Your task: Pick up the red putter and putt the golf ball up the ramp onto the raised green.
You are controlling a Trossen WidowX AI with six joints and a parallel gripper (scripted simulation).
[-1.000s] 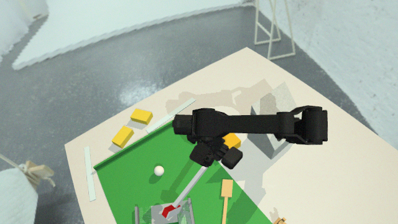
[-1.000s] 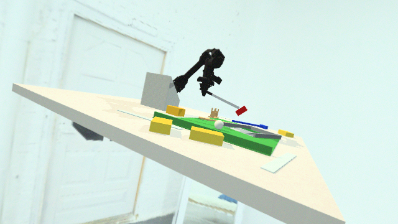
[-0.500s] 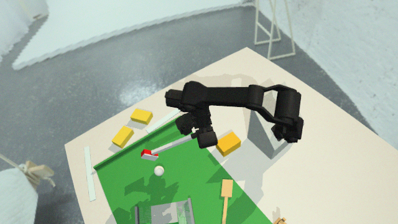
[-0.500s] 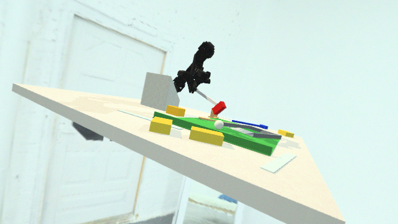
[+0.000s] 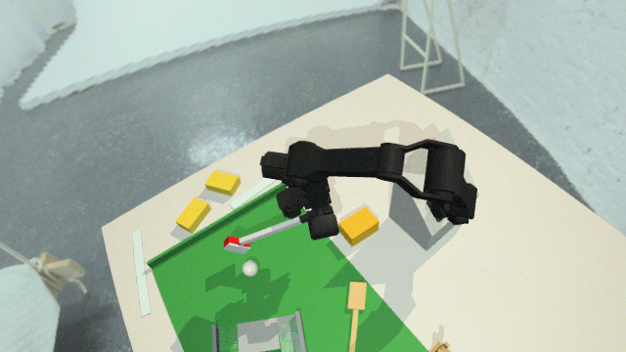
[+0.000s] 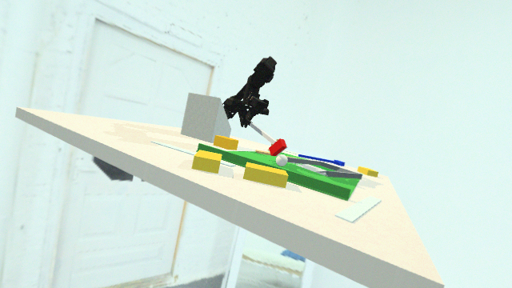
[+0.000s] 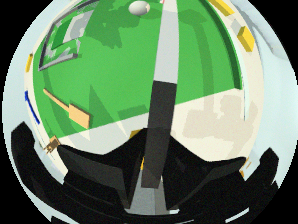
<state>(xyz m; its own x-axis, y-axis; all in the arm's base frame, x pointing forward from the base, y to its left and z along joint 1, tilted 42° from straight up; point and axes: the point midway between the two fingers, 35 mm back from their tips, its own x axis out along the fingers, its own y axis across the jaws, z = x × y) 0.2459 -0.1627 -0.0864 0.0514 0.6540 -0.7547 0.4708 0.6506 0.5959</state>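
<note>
My gripper (image 5: 306, 219) (image 6: 246, 125) (image 7: 153, 132) is shut on the shaft of the red putter (image 5: 231, 241) (image 6: 278, 147) (image 7: 166, 55). The shaft slants down from the fingers over the green mat (image 5: 274, 235); its red head, mostly out of the wrist view, looks slightly raised. The white golf ball (image 5: 249, 268) (image 6: 282, 160) (image 7: 139, 8) rests on the mat, between the head and the ramp (image 5: 258, 333) (image 7: 77, 25). A small gap shows between head and ball in the top view. The raised green is not clearly visible beyond the ramp.
Yellow blocks (image 5: 222, 183) (image 6: 266, 174) lie outside the mat's raised green edge (image 5: 215, 222). An orange block (image 5: 359, 226) (image 6: 226, 142) is near the arm. A wooden mallet (image 5: 357, 295) (image 7: 79, 115) lies beside the ramp. A blue stick (image 6: 320, 158) (image 7: 31, 106) and white strips (image 5: 141, 274) (image 6: 358, 209) also show.
</note>
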